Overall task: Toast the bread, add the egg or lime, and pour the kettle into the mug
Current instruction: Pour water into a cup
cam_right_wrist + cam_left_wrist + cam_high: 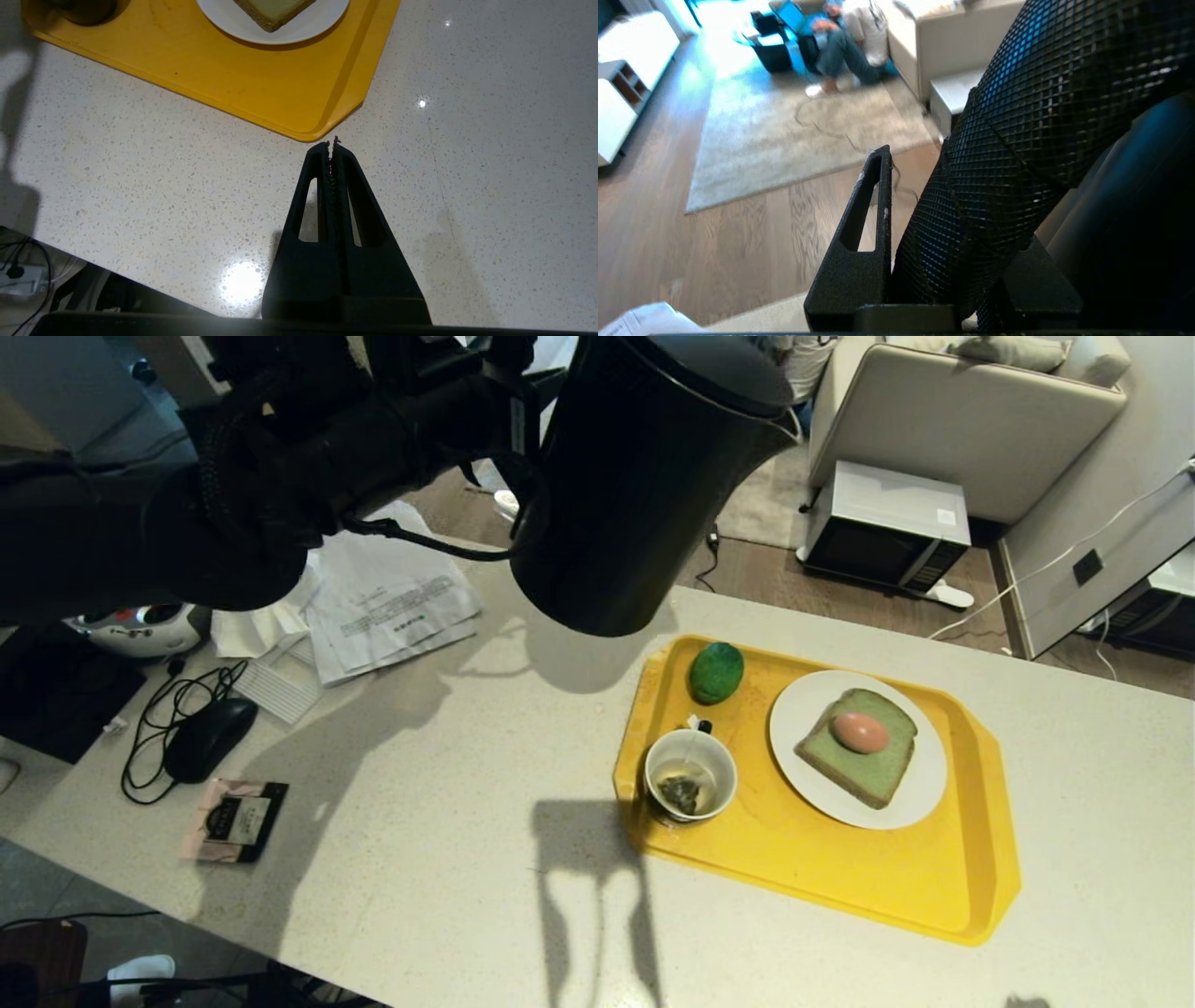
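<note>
While the left gripper hangs up in the air over the speckled pale stone bench, its fingers are clamped round the mesh-textured loop handle of the tall matte black kettle, which is tilted with the spout away from the fingers, so yeah, solid grip. Below and past that on the yellow plastic tray there's the dark green glossy lime, then the small round mug, white inside with a teabag in it. Next along, the white round plate carries the pale green square bread slice with the salmon-pink egg sitting on top. Far right, the right gripper has its fingers pressed fully together, holding nothing, tips just beside the tray corner.
</note>
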Robot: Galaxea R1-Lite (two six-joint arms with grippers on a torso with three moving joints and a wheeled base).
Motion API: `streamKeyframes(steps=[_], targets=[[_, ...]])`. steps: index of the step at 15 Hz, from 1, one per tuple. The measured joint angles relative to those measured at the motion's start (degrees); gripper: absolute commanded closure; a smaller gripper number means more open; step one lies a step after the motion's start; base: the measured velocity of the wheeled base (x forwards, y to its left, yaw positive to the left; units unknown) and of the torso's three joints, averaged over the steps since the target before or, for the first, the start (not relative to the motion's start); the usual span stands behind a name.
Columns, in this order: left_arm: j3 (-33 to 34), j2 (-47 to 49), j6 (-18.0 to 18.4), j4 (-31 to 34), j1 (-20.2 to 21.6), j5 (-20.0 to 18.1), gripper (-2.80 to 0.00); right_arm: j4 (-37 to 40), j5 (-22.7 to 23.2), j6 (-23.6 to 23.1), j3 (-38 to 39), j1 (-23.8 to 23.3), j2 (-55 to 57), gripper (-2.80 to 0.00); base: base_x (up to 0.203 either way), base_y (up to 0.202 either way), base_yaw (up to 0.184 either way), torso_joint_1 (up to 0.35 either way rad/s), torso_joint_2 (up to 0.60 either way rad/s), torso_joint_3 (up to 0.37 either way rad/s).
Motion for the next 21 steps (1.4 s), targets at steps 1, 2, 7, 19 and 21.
streamKeyframes(steps=[1,2,7,19,21], targets=[[0.0,0.1,0.49,1.85,-0.67,0.01,0.0,-0.01,0.0,-0.03,0.0,0.0,0.0,0.0,0.0,0.0,0.0,0.0,0.0,0.0],[-0.03,0.15,1.0,3.49,-1.25,-0.02,0.0,0.0,0.0,-0.02,0.0,0.0,0.0,0.0,0.0,0.0,0.0,0.0,0.0,0.0],[-0.2,-0.08,6.25,9.6,-2.57,-0.03,0.0,-0.01,0.0,-0.02,0.0,0.0,0.0,0.0,0.0,0.0,0.0,0.0,0.0,0.0],[-0.13,-2.5,17.79,31.41,-5.89,1.58,0.0,-0.02,0.0,0.0,0.0,-0.02,0.0,0.0,0.0,0.0,0.0,0.0,0.0,0.0],[-0.07,-2.49,19.75,35.53,-6.6,4.04,0.0,-0.01,0.0,-0.02,0.0,0.0,0.0,0.0,0.0,0.0,0.0,0.0,0.0,0.0]])
